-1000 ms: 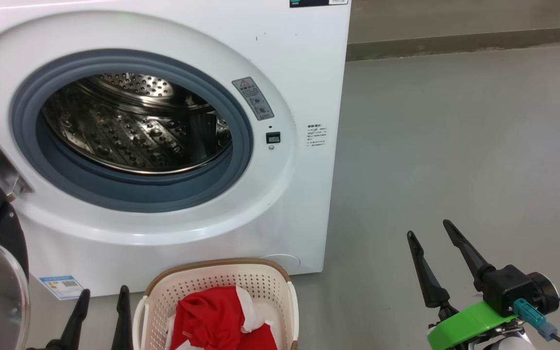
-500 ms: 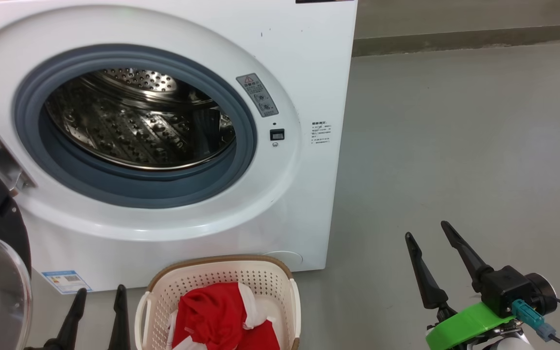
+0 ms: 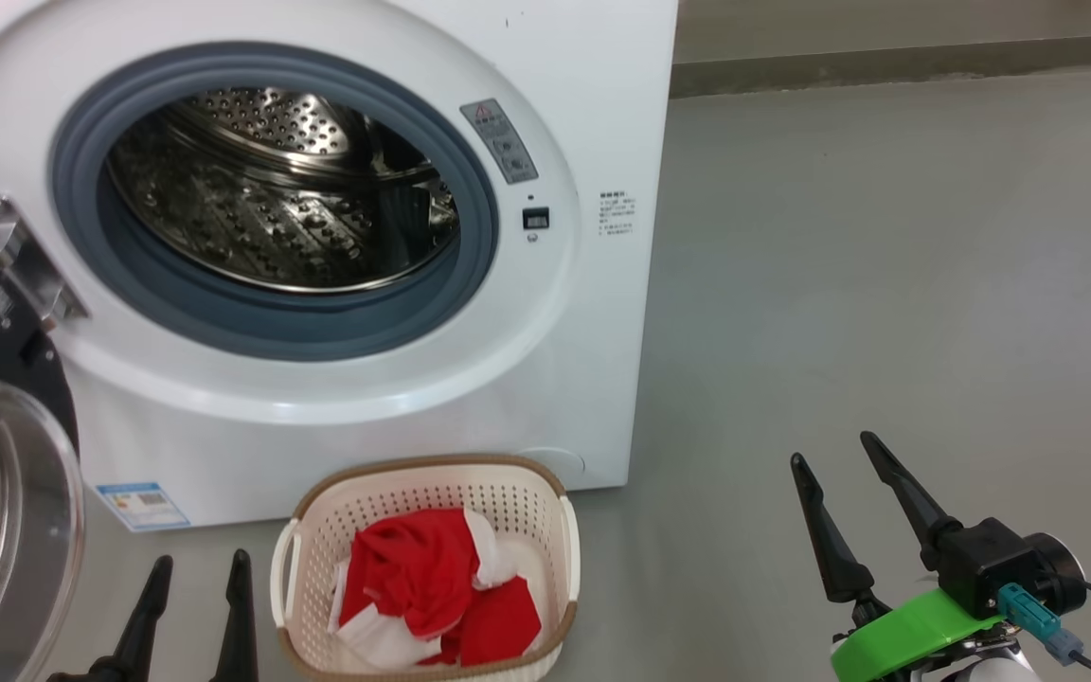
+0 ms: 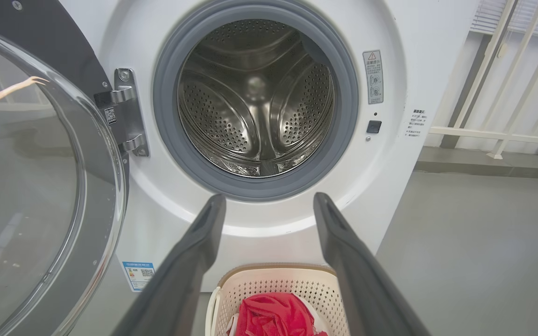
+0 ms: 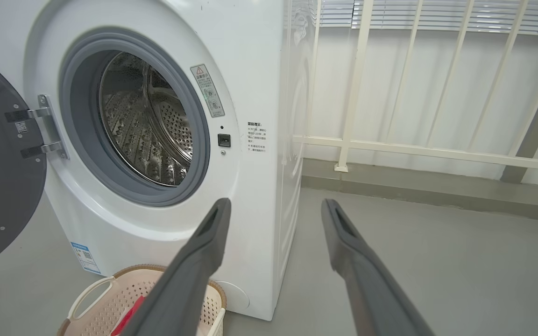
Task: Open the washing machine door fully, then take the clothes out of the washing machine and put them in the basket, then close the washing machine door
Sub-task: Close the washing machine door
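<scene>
The white washing machine [image 3: 593, 114] stands with its steel drum [image 3: 280, 189] bare inside. Its door [image 3: 6, 455] hangs wide open at the left on a metal hinge [image 3: 25, 265]; the door [image 4: 31, 177] takes up the left of the left wrist view. Red and white clothes [image 3: 432, 587] lie in the cream basket [image 3: 318, 530] on the floor before the machine. My left gripper [image 3: 198, 566] is open at the bottom, left of the basket, holding nothing. My right gripper [image 3: 834, 450] is open over bare floor at the right, empty. In its wrist view the right gripper [image 5: 273, 203] points at the machine's right corner.
Grey floor [image 3: 886, 284] stretches to the right of the machine. A cream railing [image 5: 414, 149] and a low kerb [image 5: 414, 191] run behind it. A blue label [image 3: 143, 505] sits on the machine's lower left front.
The head camera has shifted: the machine sits higher in the picture and more of the basket and door shows. Both grippers stay open and have moved lower.
</scene>
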### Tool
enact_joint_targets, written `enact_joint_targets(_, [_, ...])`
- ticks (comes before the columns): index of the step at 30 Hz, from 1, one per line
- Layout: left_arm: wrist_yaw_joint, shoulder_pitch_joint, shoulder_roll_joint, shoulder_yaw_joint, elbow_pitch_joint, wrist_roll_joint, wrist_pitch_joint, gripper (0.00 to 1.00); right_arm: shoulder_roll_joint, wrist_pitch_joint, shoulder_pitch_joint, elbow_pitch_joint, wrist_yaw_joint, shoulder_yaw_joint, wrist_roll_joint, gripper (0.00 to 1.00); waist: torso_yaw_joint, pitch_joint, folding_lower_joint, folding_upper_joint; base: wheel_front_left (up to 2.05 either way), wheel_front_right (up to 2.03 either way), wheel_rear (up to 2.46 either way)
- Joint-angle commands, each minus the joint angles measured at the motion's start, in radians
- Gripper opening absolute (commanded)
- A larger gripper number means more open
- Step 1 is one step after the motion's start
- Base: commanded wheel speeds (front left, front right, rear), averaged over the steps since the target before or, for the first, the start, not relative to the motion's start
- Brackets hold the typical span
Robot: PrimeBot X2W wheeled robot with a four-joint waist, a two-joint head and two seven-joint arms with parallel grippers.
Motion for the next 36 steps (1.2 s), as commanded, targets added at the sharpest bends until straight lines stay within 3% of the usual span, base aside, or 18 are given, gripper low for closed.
enact_joint_targets(1, [0.004,-0.024,0.014,0.029,-0.037,-0.003,-0.004,1.00,-0.001,-0.006,-0.027,-0.020,0.005,0.015,0.003,1.00,-0.001,-0.001,0.0000,0.0000,-1.77,1.77,0.00])
enact_joint_targets(11, [0.007,-0.022,0.018,0.028,-0.049,0.002,-0.020,1.00,-0.001,-0.006,-0.031,-0.017,0.005,0.008,0.001,1.00,-0.003,-0.003,0.0000,0.0000,-1.15,1.15,0.00])
enact_joint_targets(25, [0.026,-0.014,0.011,0.024,-0.060,0.016,-0.029,1.00,-0.001,-0.006,-0.028,-0.017,0.005,0.010,0.000,1.00,0.001,-0.012,0.0000,0.0000,-0.06,0.06,0.00])
enact_joint_targets(36, [0.054,-0.017,0.015,0.020,-0.080,0.025,-0.019,1.00,-0.001,-0.006,-0.020,-0.021,0.005,0.019,0.005,1.00,0.070,-0.014,0.0000,0.0000,0.00,0.00,0.00])
